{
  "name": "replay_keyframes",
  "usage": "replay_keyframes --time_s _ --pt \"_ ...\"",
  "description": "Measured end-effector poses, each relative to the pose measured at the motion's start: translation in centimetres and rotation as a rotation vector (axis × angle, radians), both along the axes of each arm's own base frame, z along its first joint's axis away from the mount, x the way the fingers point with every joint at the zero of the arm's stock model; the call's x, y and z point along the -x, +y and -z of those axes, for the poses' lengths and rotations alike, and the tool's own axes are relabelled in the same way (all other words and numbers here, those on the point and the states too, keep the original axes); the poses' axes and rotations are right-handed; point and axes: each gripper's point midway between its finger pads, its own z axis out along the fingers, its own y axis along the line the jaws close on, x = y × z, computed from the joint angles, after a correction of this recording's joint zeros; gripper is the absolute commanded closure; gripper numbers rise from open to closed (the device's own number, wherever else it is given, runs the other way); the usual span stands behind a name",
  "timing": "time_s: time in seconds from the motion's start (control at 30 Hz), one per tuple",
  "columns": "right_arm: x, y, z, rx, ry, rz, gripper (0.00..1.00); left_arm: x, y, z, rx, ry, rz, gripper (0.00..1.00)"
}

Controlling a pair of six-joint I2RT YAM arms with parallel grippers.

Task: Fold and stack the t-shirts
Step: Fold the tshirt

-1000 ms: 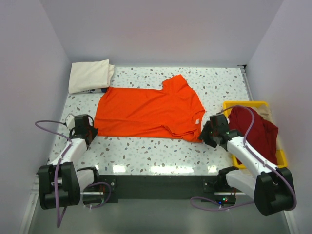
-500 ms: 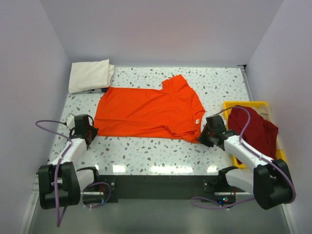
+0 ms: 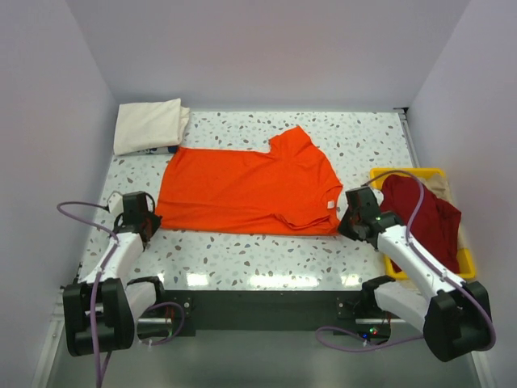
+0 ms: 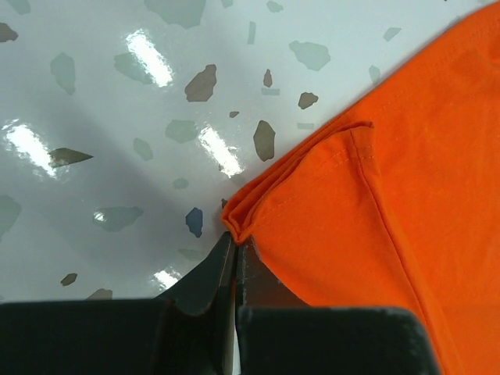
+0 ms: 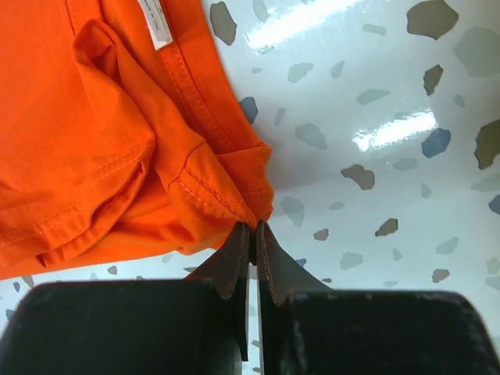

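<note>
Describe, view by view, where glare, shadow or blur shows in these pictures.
Top view: evenly lit and sharp, white glare patches on the table near its front edge. Left wrist view: glare streaks, a soft shadow beside the orange shirt, the dark left gripper slightly soft. Right wrist view: a bright glare band, the right gripper also soft.

I'm looking into a robot lab cell, not a home. Plain pale walls (image 3: 266, 48) box in a glossy, speckled bench (image 3: 363, 137) on three sides, and overhead lights glare off its top. The left arm (image 3: 121, 252) and right arm (image 3: 414, 260) are bolted to a dark base plate (image 3: 258, 311) at the near edge, with purple cables (image 3: 79, 203) looping loose from them. Among the homely touches are an orange t-shirt (image 3: 242, 190) and a yellow tray (image 3: 404, 171).
</note>
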Motion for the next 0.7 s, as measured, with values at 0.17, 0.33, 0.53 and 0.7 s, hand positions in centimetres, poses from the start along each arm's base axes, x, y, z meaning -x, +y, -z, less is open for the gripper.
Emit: replay_keyframes --time_s 0.17,0.33,0.53,0.7 --pt "1.1 -0.6 -0.5 0.004 0.012 0.005 0.98 1.0 0.2 -0.1 -0.011 0.023 -0.011 1.00" --pt "2.0 -0.9 -0.7 -0.005 0.024 0.011 0.92 1.8 0.3 -0.3 -0.019 0.039 -0.019 0.97" --pt "3.3 -0.9 -0.2 -0.024 0.048 0.011 0.68 2.1 0.3 -0.2 -0.023 0.048 -0.018 0.50" --pt "3.6 -1.1 -0.3 -0.020 0.050 0.011 0.60 2.1 0.3 -0.6 -0.031 0.042 -0.010 0.36"
